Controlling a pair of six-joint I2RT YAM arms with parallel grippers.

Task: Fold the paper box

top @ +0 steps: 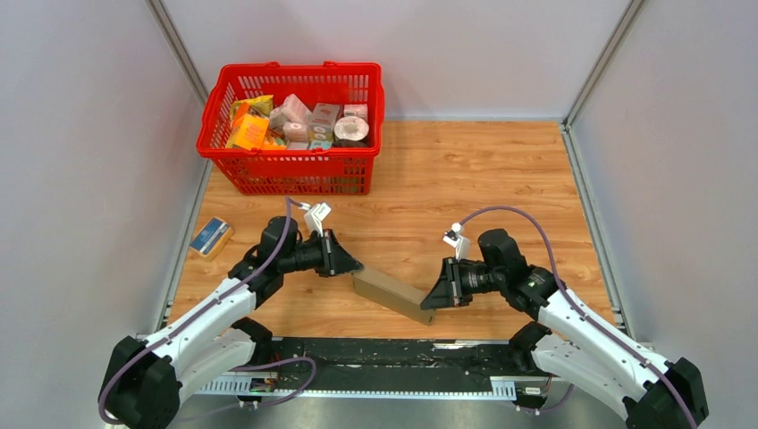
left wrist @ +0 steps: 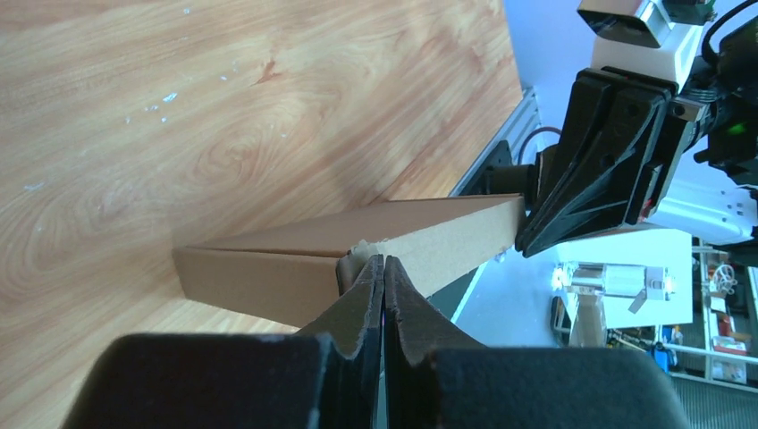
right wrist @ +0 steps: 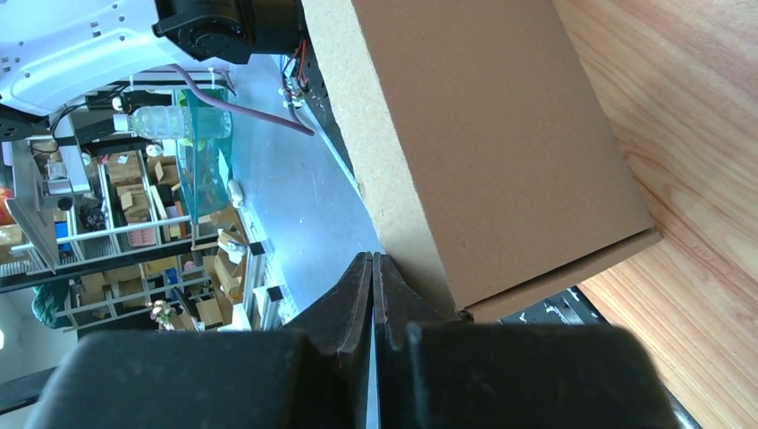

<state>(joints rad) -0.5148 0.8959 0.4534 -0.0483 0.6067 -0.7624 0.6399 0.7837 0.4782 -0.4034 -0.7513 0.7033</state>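
The paper box (top: 391, 295) is plain brown cardboard, folded into a closed, long flat shape. It lies slanted near the table's front edge, between both grippers. My left gripper (top: 355, 265) is shut and empty, its tips against the box's left end. In the left wrist view its tips (left wrist: 383, 261) touch the box (left wrist: 295, 268) at a small tab. My right gripper (top: 427, 304) is shut and empty at the box's right end, and also shows in the left wrist view (left wrist: 536, 241). In the right wrist view its tips (right wrist: 372, 259) sit beside the box's side face (right wrist: 501, 152).
A red basket (top: 290, 170) full of groceries stands at the back left. A small blue-and-tan packet (top: 210, 237) lies by the left wall. A black rail (top: 393, 353) runs along the table's front edge just below the box. Grey walls close in left and right.
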